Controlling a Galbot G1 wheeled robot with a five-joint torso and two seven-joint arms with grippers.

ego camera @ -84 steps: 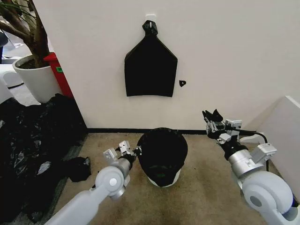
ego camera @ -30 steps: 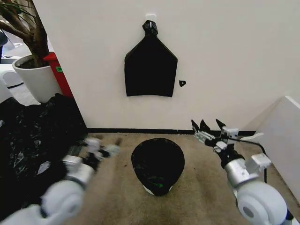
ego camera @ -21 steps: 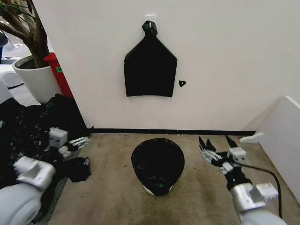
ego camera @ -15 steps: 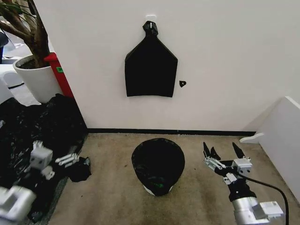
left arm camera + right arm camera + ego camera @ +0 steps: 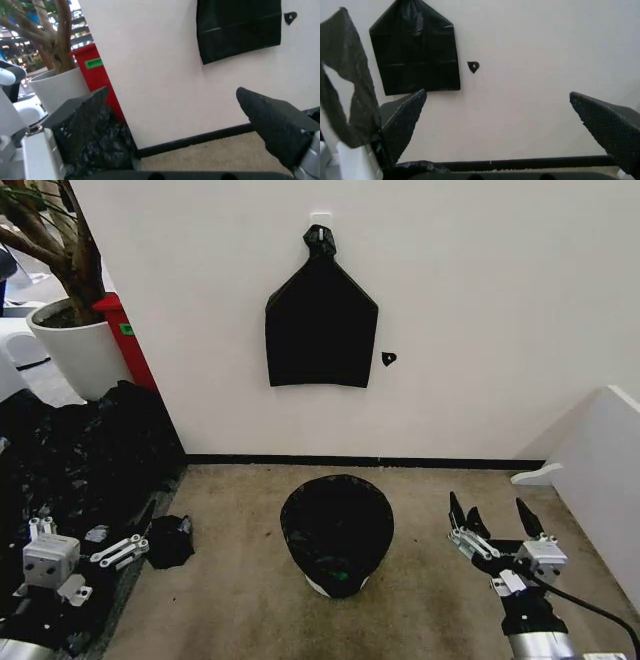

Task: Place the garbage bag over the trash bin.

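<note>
Garbage bag (image 5: 337,525), glossy wrinkled black, covering the cream trash bin (image 5: 335,584), right gripper (image 5: 492,526) and left gripper (image 5: 118,550) both spread open, empty.

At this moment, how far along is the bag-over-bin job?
It looks essentially done: the garbage bag lines the trash bin, covering its mouth and most of its sides, with cream showing at the base. Nothing is in hand: the left tool and right tool stand open, apart from the bin. Nothing obvious remains.
</note>
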